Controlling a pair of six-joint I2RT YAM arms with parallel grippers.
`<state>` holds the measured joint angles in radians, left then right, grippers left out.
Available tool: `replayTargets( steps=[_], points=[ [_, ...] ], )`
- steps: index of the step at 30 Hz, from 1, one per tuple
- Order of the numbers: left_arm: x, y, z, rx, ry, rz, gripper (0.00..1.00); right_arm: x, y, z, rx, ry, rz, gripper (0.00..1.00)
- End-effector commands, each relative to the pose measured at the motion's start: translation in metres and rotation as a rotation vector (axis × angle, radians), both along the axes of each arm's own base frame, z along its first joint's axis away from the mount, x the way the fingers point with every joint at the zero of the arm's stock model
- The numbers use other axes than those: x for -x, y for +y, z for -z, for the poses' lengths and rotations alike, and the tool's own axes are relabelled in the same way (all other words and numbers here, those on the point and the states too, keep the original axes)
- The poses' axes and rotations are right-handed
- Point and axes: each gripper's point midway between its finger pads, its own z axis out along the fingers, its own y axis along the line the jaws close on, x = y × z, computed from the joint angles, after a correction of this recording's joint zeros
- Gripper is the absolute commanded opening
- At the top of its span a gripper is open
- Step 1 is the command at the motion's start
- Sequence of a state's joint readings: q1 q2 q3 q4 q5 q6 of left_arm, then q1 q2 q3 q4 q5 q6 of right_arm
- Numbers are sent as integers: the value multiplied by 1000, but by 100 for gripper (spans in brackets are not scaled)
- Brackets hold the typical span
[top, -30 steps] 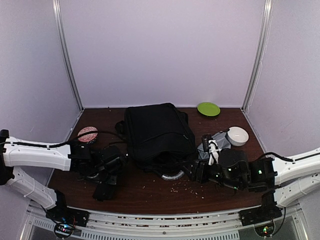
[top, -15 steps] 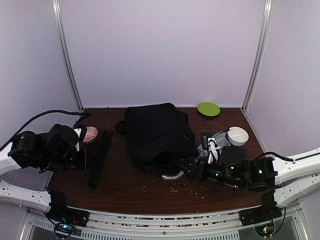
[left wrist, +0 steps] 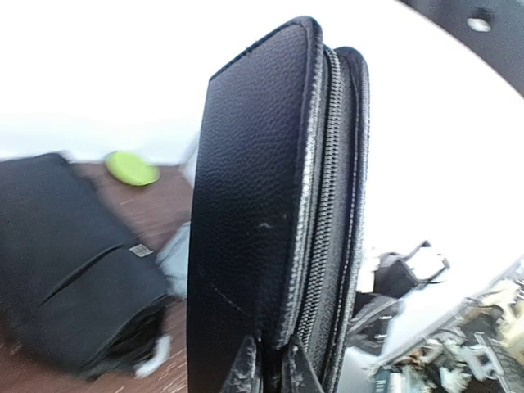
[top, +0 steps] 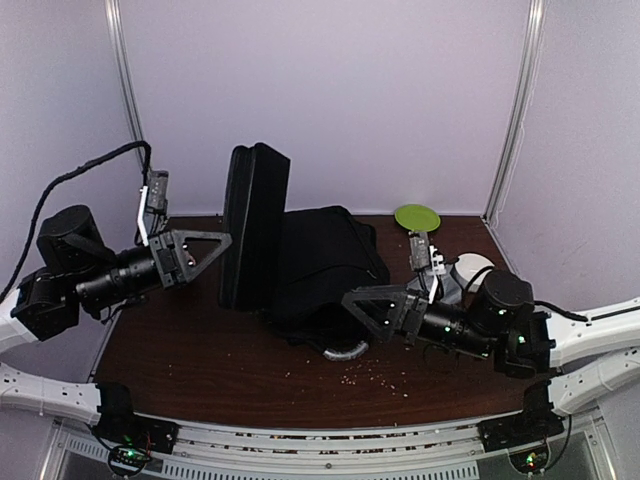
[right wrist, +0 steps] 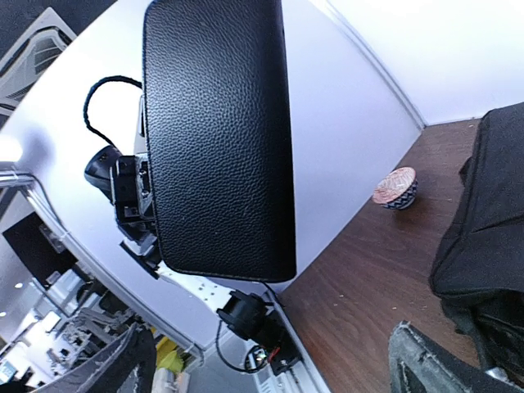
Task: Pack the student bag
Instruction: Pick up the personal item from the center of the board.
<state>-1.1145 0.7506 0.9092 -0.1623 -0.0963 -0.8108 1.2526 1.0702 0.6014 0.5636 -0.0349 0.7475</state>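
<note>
While the left gripper [top: 222, 240] is clamped tight on the side edge of a black zipped case [top: 255, 225], it holds that case upright in the air over the left part of the table [top: 200, 350], zip edge toward its own wrist camera. In that close view one fingertip [left wrist: 246, 370] presses the grained cover about halfway up the case [left wrist: 262, 205]. The bag [top: 325, 265] lies flat on the table at the middle back, just right of the raised case and partly behind it from above. The right gripper [top: 358, 310] hangs high over the bag's near edge, pointing left, its jaws spread wide with nothing between them. Its wrist view shows two fingers [right wrist: 434, 364] at the bottom and a patterned bowl [right wrist: 395, 188] on the far side of the table. A green plate [top: 417, 217] sits at the back right, a white bowl [top: 478, 268] nearer, beside the right arm.
</note>
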Motion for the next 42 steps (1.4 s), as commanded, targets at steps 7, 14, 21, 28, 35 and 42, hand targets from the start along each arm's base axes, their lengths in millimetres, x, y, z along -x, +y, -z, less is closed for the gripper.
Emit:
replayTargets(
  steps=[7, 14, 21, 28, 35, 42],
  points=[
    [41, -15, -116, 443, -300, 240, 0, 17, 10, -70, -360, -71, -371, 99],
    [47, -18, -128, 515, -328, 284, 0, 16, 9, -91, -489, -78, -466, 100],
    [43, -21, -129, 561, -309, 284, 0, 20, 11, -102, -551, -80, -525, 99],
    [42, -31, -131, 608, -292, 321, 0, 19, 17, -108, -584, -32, -560, 88],
    [39, -39, -125, 620, -261, 336, 0, 18, 12, -118, -621, -45, -546, 76],
    [36, -42, -117, 644, -224, 343, 0, 20, 11, -124, -617, -64, -546, 51]
  ],
)
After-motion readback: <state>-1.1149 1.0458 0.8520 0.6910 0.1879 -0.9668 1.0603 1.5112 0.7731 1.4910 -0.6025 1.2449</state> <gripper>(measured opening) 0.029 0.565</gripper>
